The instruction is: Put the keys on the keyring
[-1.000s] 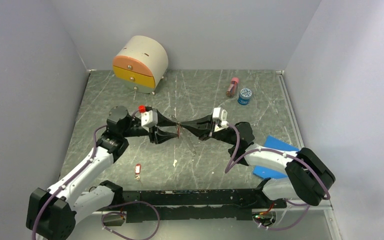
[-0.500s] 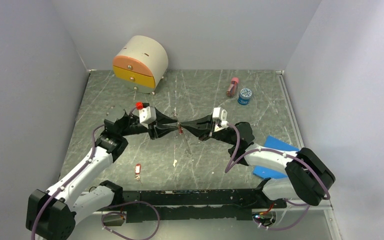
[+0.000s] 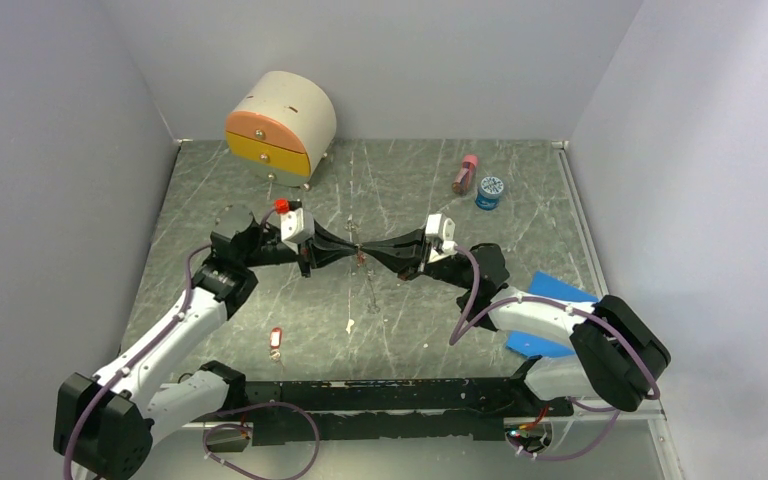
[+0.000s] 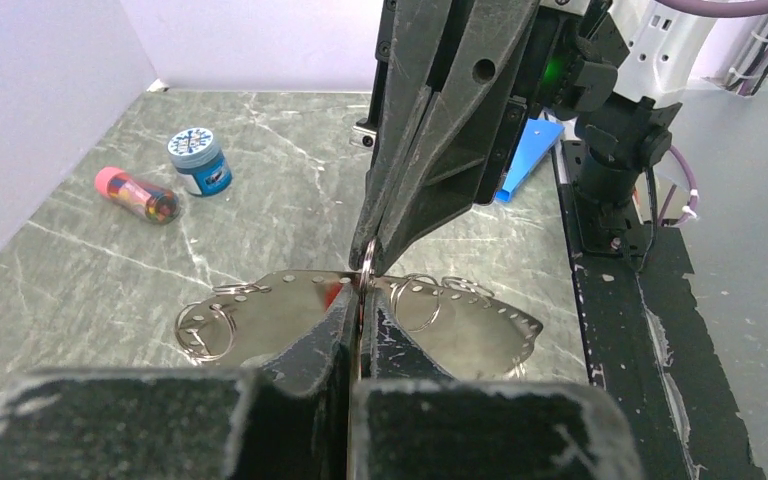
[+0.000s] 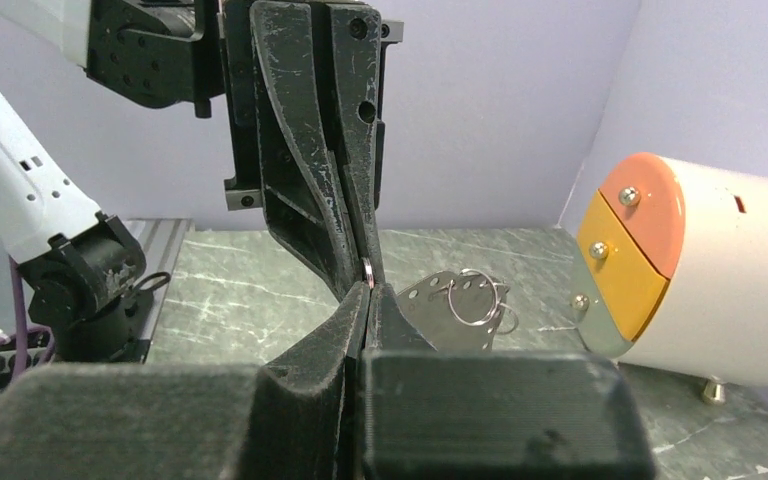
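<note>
I see the grey, marble-patterned table [image 3: 410,170], smooth and matt. At its far left stands a cream cabinet with a rounded top [image 3: 282,125]; its three drawer fronts are orange, yellow and grey-green, each with small metal knobs. A flat blue sheet [image 3: 558,290] lies at the right edge, partly under the right arm.

Mid-table the two black grippers meet tip to tip. The left gripper [image 4: 360,305] is pinched fully closed, but I cannot tell whether it grips anything. The right gripper [image 5: 364,305] is closed on the thin dark metal wire keyring [image 4: 368,252], which is held up off the table where the tips meet (only a short arc of it shows).

Just behind that meeting point a thin, shiny metal plate [image 4: 270,315] crowds my wrist views. It has holes punched along its edge and small split rings [image 4: 205,330] looped through them.

Far right sit a round blue-lidded jar [image 3: 490,191] and a pink-capped bottle [image 3: 464,176], well clear of the tips. A small metal key with a red oblong tag [image 3: 276,341] lies flat near the left arm, well apart from the keyring. A tiny white scrap [image 3: 350,325] lies to its right.
</note>
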Robot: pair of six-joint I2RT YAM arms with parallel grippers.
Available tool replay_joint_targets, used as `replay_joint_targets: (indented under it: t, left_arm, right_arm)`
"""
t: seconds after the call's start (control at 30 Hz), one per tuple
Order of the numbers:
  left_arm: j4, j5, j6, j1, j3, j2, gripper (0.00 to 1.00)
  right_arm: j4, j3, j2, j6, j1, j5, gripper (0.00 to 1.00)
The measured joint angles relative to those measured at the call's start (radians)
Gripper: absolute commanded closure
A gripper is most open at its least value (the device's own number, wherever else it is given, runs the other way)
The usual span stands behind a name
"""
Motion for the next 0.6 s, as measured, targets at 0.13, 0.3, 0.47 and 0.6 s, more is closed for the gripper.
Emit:
replay_joint_targets:
  t: [0.13,0.3,0.47,0.6]
  left_arm:
    - [-0.094,-0.003,0.023,0.0,0.038,-0.001,0.97]
    - [-0.294,-0.035,0.102,0.0,0.122,-0.002,0.97]
    - [-0.537,-0.079,0.211,0.0,0.238,0.008,0.97]
    - [-0.772,-0.119,0.332,0.0,0.362,0.053,0.97]
  right_arm:
    - [-0.019,0.006,-0.001,-0.014,0.0,0.0,0.78]
    - [-0.072,0.007,-0.021,-0.042,-0.002,0.004,0.53]
    - [-0.167,0.011,-0.065,-0.099,-0.006,-0.001,0.47]
    - [-0.298,0.05,-0.082,-0.179,-0.007,-0.017,0.45]
